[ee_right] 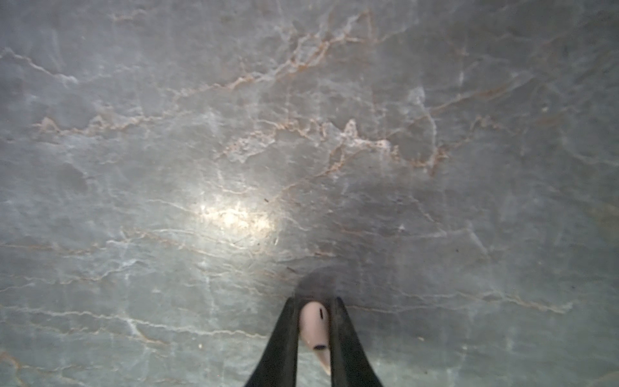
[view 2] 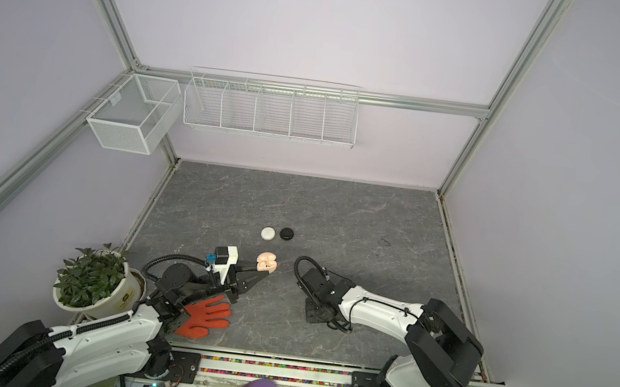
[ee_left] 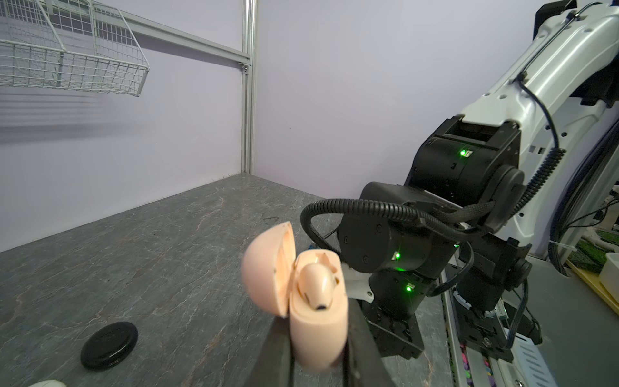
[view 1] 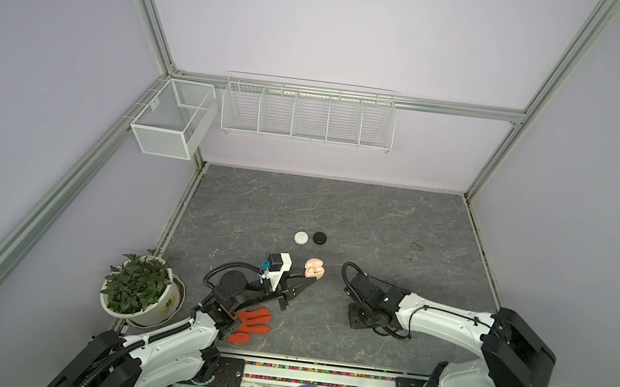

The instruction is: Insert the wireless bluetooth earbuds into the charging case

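Grey marbled worktop [view 1: 378,219] seen from above. Left end effector [view 1: 314,279] clamped on the base of a pale pink charging case [view 1: 314,270], with the lid [ee_left: 265,268] hinged open and one pink earbud [ee_left: 316,284] seated in a well. Unclear whether the case is resting on the surface or held just above it. Right end effector [ee_right: 315,301] closed tight on the second pink earbud [ee_right: 314,326], tips down at the worktop, apart from the case and nearer the front edge. Main risk from here: the small, smooth earbud squirting out of the narrow grip during the lift, through too little contact on a rounded shell. Further risk: arriving at the remaining well twisted, then jamming on the rim or knocking the open lid, through a mismatch between stem and well. Long axis of the gripped earbud along the length of the fingers [ee_right: 281,335], rounded head toward the tips and worktop, tapered stem pointing back toward the wrist. Probably near upright, judging by the downward-pointing arm. White puck [view 1: 301,237] and black puck [view 1: 319,238] side by side farther back, clear of both arms.
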Robot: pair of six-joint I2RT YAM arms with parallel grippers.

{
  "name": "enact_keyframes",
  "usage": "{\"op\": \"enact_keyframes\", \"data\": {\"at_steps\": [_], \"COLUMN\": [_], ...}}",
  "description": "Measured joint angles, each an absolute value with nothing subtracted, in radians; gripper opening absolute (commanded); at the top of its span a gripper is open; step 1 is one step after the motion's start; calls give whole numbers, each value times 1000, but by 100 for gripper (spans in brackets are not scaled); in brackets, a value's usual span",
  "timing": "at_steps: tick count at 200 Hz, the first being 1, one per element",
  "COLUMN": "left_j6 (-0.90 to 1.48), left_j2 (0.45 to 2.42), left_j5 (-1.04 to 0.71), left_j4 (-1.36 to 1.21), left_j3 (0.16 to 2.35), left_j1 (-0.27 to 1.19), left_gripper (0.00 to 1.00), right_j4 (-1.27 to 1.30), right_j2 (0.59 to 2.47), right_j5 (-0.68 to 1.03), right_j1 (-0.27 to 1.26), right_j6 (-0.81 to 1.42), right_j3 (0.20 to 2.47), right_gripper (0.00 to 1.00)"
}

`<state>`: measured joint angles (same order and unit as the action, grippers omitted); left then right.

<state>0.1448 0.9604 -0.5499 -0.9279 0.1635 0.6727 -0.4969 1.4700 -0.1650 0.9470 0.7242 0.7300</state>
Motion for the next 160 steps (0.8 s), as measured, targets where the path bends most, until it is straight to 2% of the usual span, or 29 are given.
{"op": "enact_keyframes", "data": {"at_steps": [160], "left_j6": [149], "left_j2": [955], "left_j5": [-537], "left_j4": [-929], "left_j3": [163], "left_j1": [673], "left_gripper": [0], "right_j4": [-498], "right_j2": [1470], "right_j5": [-165], "right_j1": [947], "right_j6": [706], "right_j3": [736], "right_gripper": [15]}}
